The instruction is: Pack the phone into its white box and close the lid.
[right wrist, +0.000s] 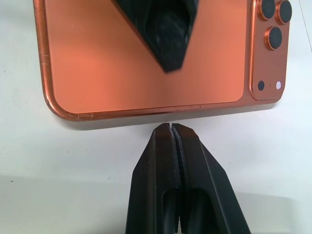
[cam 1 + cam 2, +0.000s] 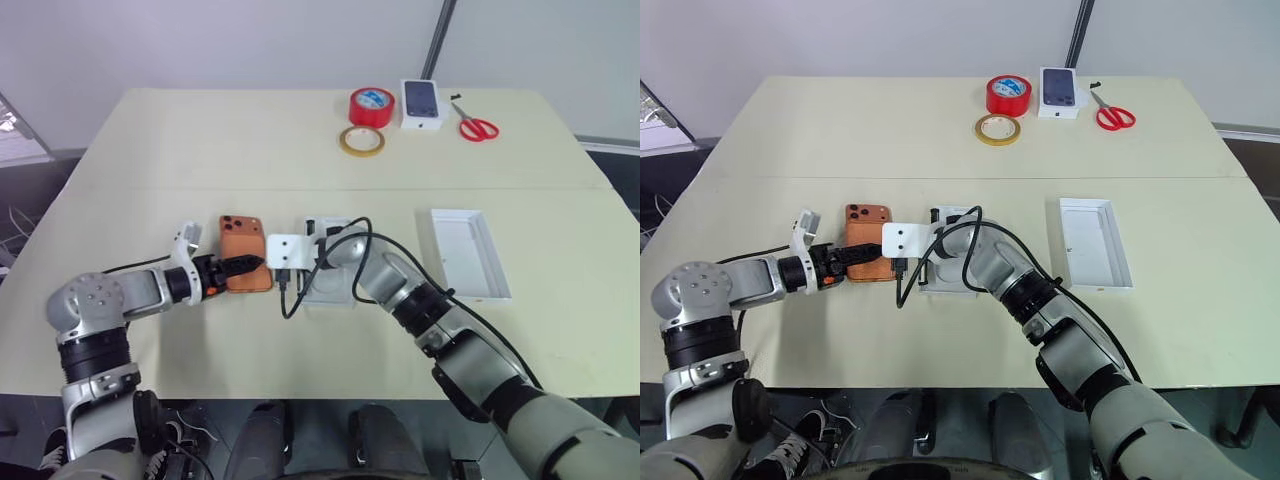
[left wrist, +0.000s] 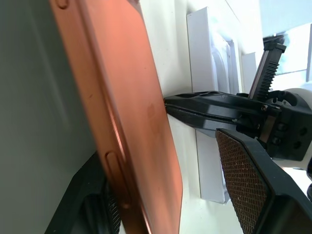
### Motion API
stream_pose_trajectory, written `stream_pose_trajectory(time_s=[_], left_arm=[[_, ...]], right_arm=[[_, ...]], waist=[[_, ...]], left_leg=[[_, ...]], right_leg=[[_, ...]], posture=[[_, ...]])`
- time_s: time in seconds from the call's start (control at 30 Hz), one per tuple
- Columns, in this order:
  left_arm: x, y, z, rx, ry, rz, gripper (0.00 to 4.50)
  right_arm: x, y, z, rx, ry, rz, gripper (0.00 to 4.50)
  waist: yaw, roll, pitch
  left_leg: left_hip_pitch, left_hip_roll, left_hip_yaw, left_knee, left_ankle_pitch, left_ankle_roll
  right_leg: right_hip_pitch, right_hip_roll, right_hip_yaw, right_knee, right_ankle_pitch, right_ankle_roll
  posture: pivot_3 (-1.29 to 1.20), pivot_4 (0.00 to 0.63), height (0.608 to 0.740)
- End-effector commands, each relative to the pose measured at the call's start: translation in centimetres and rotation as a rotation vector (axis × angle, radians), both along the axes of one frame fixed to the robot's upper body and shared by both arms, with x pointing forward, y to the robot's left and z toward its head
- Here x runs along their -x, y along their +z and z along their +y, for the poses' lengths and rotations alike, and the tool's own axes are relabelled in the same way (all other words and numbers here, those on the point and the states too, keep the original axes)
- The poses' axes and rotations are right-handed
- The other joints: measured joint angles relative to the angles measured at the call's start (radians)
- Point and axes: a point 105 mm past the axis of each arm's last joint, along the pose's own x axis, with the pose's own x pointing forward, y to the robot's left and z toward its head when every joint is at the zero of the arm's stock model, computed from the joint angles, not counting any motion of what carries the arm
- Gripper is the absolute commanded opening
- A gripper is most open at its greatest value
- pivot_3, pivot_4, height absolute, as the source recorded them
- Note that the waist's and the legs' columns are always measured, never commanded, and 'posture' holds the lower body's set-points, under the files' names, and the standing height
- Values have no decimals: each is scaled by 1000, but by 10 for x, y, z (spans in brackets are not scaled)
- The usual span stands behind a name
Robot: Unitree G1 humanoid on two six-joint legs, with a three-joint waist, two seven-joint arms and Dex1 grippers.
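Worktop [image 2: 200, 150]: cream surface carrying all items; the working group sits near its front-centre, spare items at the far edge around 12 to 1 o'clock
Lid [image 2: 470, 255]: lies open side up, plain white inside, well apart from the phone at 3 o'clock of it; not yet fitted, so closing is outstanding
White box [image 2: 330, 285]: partly hidden under the right forearm, just beside the phone at 3 o'clock; judged to be the receiving tray, contents cannot be told
Phone [image 2: 245, 253]: orange, back up, camera cluster at its far end; lying outside the box, one long edge appears raised off the worktop in the left wrist view; packing not yet done
Left hand [image 2: 238, 266]: fingers parted, one over the phone's back and one under its near edge, so it is straddling the phone; firm grip cannot be confirmed
Right hand [image 1: 171, 127]: fingers pressed together, holding nothing, tips just at the phone's long edge on the box side, judged to be steadying or nudging it
Spare items: red tape roll [image 2: 372, 106], tan tape ring [image 2: 361, 141], small white box with dark phone picture [image 2: 422, 104], red scissors [image 2: 477, 125]; untouched
Progress: early; remaining are lifting the phone, seating it in the white box, fetching and fitting the lid
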Motion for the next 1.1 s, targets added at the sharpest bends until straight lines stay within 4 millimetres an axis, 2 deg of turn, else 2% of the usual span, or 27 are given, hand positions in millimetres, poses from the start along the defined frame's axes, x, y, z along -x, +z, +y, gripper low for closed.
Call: stream_pose_trajectory(time_s=[0.03, 0.07, 0.2, 0.37, 0.4, 0.47, 0.53, 0.6, 0.63, 0.67, 0.73, 0.8, 0.87, 0.97, 1.1], left_arm=[[4, 1, 5, 29, 20, 8, 2331], [3, -1, 4, 43, 25, 12, 2043], [6, -10, -12, 92, -10, 33, 50], [5, -9, -13, 137, 13, 23, 19], [3, -8, -10, 136, 30, 14, 19], [5, -1, -5, 150, 28, -18, 19], [3, 10, 0, 174, 70, -109, 19], [6, 15, -1, 164, 50, -134, 0], [10, 16, -5, 171, 14, -125, 0], [13, 19, -10, 181, -25, -130, 0], [17, 23, -17, 189, -66, -143, 0], [19, 29, -25, 196, -107, -160, 0], [21, 31, -28, 192, -128, -172, 0], [17, 29, -28, 179, -112, -182, 0], [12, 28, -31, 186, -103, -188, 0]], right_arm=[[3, -4, -1, 8, 5, 12, 0], [3, -4, 0, 6, 5, 13, 0], [3, -3, 0, 6, 9, 5, 0], [0, 13, 4, -82, 6, -9, 0], [3, 24, 9, -167, 15, 9, 0], [13, 53, 15, -380, 50, 104, 0], [29, 70, 9, -529, 109, 311, 0], [38, 76, -6, -580, 149, 384, 540], [42, 74, -16, -563, 160, 366, 869], [57, 67, -30, -529, 212, 404, 1340], [78, 60, -44, -483, 278, 461, 2402], [83, 47, -66, -424, 250, 440, 2402], [88, 42, -77, -387, 239, 417, 2402], [89, 21, -97, -249, 217, 274, 2402], [83, 11, -105, -226, 169, 193, 2402]], waist=[[-3, 0, 0], [-3, 0, 0], [-1, -1, -1], [3, -2, -1], [5, -2, -1], [7, -3, 0], [5, -3, 1], [-1, -3, 2], [-2, -3, 2], [1, -3, 2], [16, -4, 2], [19, -4, 2], [19, -4, 2], [13, -4, 2], [14, -4, 3]], left_leg=[[0, 0, 0, 0, 0, 0], [0, 0, 0, 0, 0, 0], [-1, 0, 0, 0, 0, 0], [1, 0, 0, 0, -2, 3], [1, 0, 0, 0, -2, 3], [0, 0, 0, 0, -2, 3], [-2, 0, 0, 0, -2, 3], [-6, 0, 0, 0, 0, -1], [-6, 1, 0, 0, 0, -1], [-6, 1, -1, -1, 0, 0], [-6, 0, -1, 0, -2, 3], [-7, -1, 0, 0, -3, 4], [-7, -1, 0, 0, -3, 4], [-6, 0, 0, 0, -3, 4], [-6, 1, 0, -1, -2, 4]], right_leg=[[0, 0, 0, 0, 0, 0], [0, 0, 0, 0, 0, 0], [0, 0, 0, 0, 0, 0], [-1, -1, -1, 0, 0, 0], [-1, -1, -1, -1, 0, 0], [0, -1, -1, 0, 0, 0], [-2, -1, 0, 0, 0, 0], [-5, -1, -1, 0, 0, 0], [-5, 0, -1, 0, 0, -1], [-5, 0, -1, -1, 0, -1], [-4, -1, -1, -3, 0, -1], [-4, -2, -1, -4, 0, -1], [-4, -2, -1, -4, 0, -1], [-5, -2, 0, -3, 1, -2], [-5, 0, 0, -3, 1, -2]], posture=[[0, 150, 740], [0, 150, 740], [0, 150, 740], [0, 150, 740], [0, 150, 740], [0, 150, 740], [0, 150, 740], [0, 150, 740], [0, 150, 740], [0, 150, 740], [0, 150, 740], [0, 150, 740], [0, 150, 740], [0, 150, 740], [0, 150, 740]])
